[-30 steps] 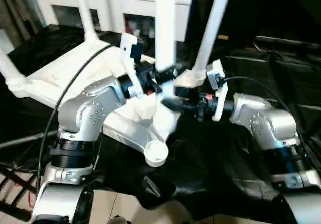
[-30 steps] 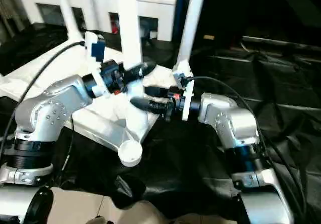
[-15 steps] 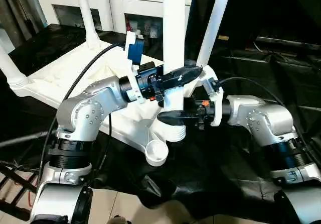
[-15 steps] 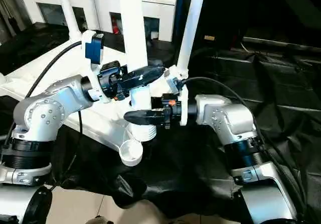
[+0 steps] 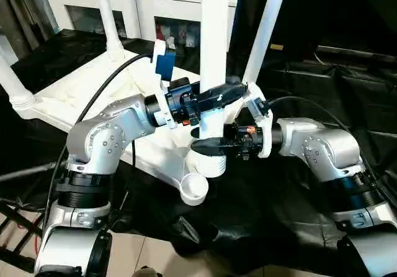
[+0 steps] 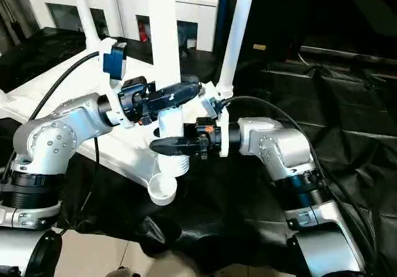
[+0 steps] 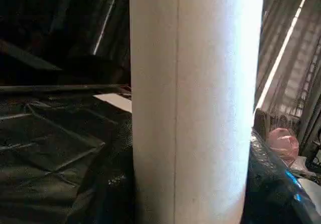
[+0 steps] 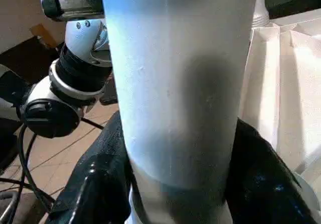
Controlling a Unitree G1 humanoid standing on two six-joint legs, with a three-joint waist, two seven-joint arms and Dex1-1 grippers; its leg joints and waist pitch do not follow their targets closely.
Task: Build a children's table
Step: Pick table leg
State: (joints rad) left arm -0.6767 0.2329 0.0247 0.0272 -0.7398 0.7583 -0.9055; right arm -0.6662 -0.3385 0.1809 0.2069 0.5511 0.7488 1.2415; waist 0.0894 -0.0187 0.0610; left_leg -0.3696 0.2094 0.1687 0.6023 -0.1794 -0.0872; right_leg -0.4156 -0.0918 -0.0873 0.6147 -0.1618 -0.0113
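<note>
At the left of the frame, the white tabletop [image 5: 68, 94] lies upside down on black sheeting [image 5: 260, 196], ribbed underside facing up. One installed leg [image 5: 107, 16] rises from its far corner at upper left; another leg [image 5: 13, 84] stands at the left edge of the frame.

The left arm [image 5: 102, 143] reaches from lower left toward the centre. Its left tool [image 5: 220, 95] is pinching the free leg [image 5: 214, 35], one black finger lying across the front of the tube. In the left wrist view the tube [image 7: 195, 103] stands close to the camera, held between the black fingers [image 7: 273, 184].

At centre frame, the held leg stands upright, its ribbed lower end [image 5: 209, 164] just above and beside the open round corner socket [image 5: 193, 190] at the tabletop's near corner. Whether the end touches the tabletop cannot be determined.

The right tool [image 5: 211, 145] is pinching the same leg lower down, just above the ribbed end. The right wrist view shows the tube [image 8: 175, 83] clamped between its black fingers [image 8: 95, 184], with the tabletop's underside [image 8: 281, 83] beside it.

Right of centre, a further installed leg [image 5: 267, 25] slants up from the tabletop's right corner. The right arm [image 5: 322, 153] extends from the lower right of the frame.

Along the top of the frame stands a white cabinet [image 5: 142, 4] with glass doors.
</note>
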